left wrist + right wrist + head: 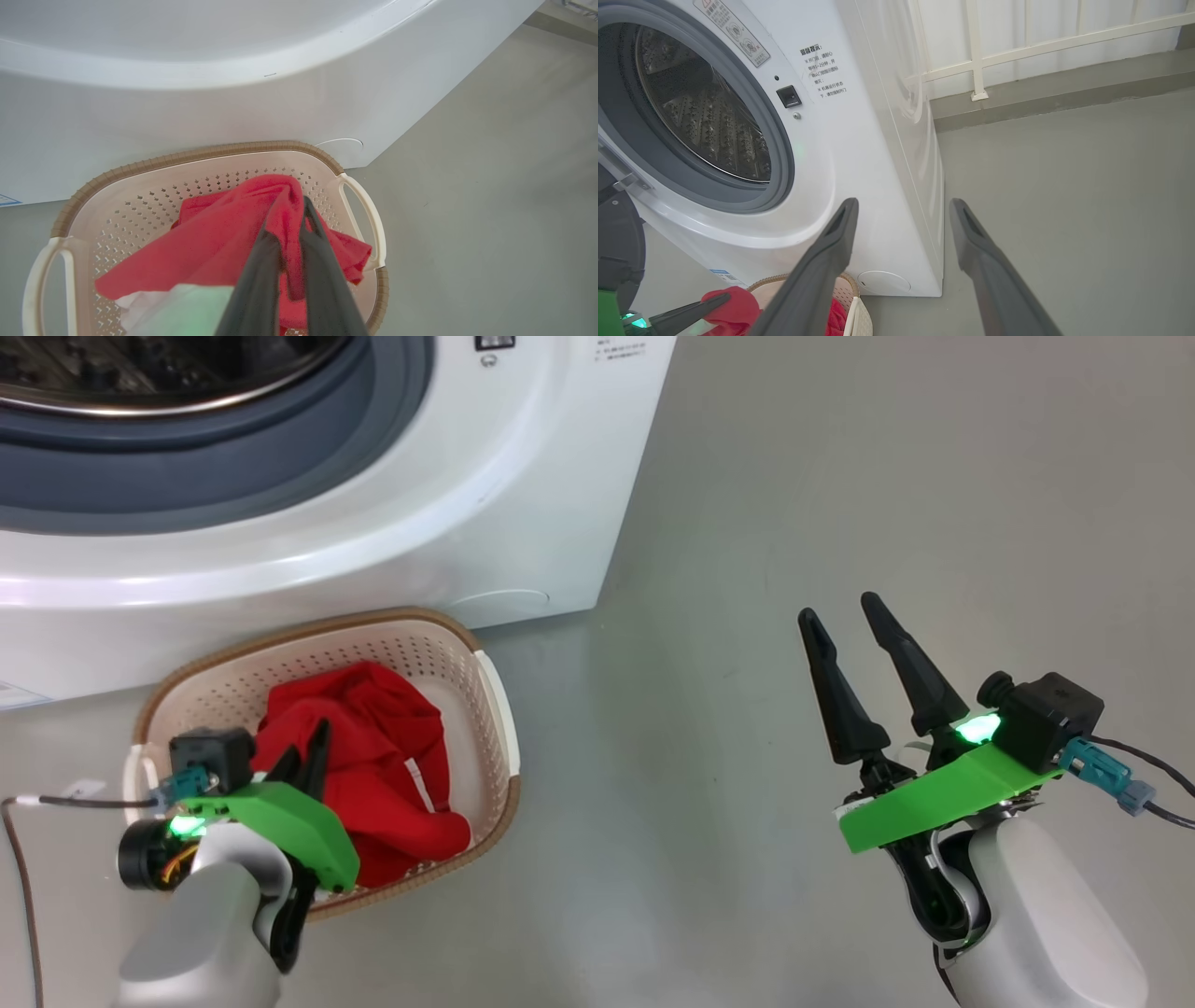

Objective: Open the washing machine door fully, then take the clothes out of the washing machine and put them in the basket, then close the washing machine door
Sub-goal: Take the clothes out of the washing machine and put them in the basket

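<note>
The red clothes (373,756) lie in the cream perforated basket (392,649), a raised fold pinched between the closed fingers of the left gripper (308,751) above it; the white washing machine (420,523) stands just beyond its tips; well apart, the right gripper (838,607) hangs spread and empty over grey floor (747,523)

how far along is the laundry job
Done: the door is open, and the drum looks empty in the part visible. In hand: the left pincer is shut on the red clothes over the basket, with part already lying inside. Left: let go, then close the door. The right pincer is open over the floor.
</note>
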Motion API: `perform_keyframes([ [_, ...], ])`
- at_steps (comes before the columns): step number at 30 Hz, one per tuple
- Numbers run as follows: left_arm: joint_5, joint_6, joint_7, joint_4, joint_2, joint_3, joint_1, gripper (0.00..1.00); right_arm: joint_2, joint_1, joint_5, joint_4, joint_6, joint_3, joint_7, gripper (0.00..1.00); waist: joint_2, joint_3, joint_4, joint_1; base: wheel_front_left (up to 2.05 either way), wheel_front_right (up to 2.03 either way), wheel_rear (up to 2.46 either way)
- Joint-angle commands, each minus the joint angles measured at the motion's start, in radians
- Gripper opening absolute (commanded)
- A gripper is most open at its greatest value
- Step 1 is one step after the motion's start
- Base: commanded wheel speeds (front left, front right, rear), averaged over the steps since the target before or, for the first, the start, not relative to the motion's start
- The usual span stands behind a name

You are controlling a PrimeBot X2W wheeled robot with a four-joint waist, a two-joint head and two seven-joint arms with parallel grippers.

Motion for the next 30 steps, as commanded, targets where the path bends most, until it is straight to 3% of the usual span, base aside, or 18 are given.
perform_keyframes([
  [1, -0.011, -0.003, -0.012, -0.006, 0.027, 0.015, -0.026, 0.00, 0.005, -0.011, 0.001, -0.027, 0.002, 0.023, -0.005, 1.00, 0.0000, 0.011, -0.009, 0.0000, 0.00, 0.00, 0.00],
  [11, -0.081, -0.003, -0.012, 0.049, 0.024, -0.082, -0.076, 0.02, 0.005, -0.028, -0.003, -0.023, 0.002, 0.029, -0.005, 1.00, 0.0000, 0.036, -0.020, 0.0000, 0.00, 0.00, 0.00],
  [14, -0.103, -0.003, -0.012, 0.059, 0.024, -0.105, -0.081, 0.61, 0.005, -0.029, -0.005, -0.020, 0.002, 0.031, -0.005, 1.00, 0.0000, 0.034, -0.021, 0.0000, 0.00, 0.00, 0.00],
  [15, -0.111, -0.003, -0.012, 0.062, 0.023, -0.112, -0.081, 1.00, 0.005, -0.029, -0.005, -0.018, 0.002, 0.031, -0.005, 1.00, 0.0000, 0.031, -0.021, 0.0000, 0.00, 0.00, 0.00],
  [24, -0.172, -0.003, -0.012, 0.027, 0.033, -0.151, -0.052, 1.00, 0.002, -0.018, -0.004, -0.007, 0.002, 0.032, -0.005, 1.00, 0.0000, -0.009, 0.000, 0.0000, 0.00, 0.00, 0.00],
  [30, -0.195, -0.003, -0.012, -0.043, 0.059, -0.118, -0.009, 1.00, -0.006, -0.006, -0.001, 0.002, 0.002, 0.034, -0.005, 1.00, 0.0000, -0.043, 0.029, 0.0000, 0.00, 0.00, 0.00],
])
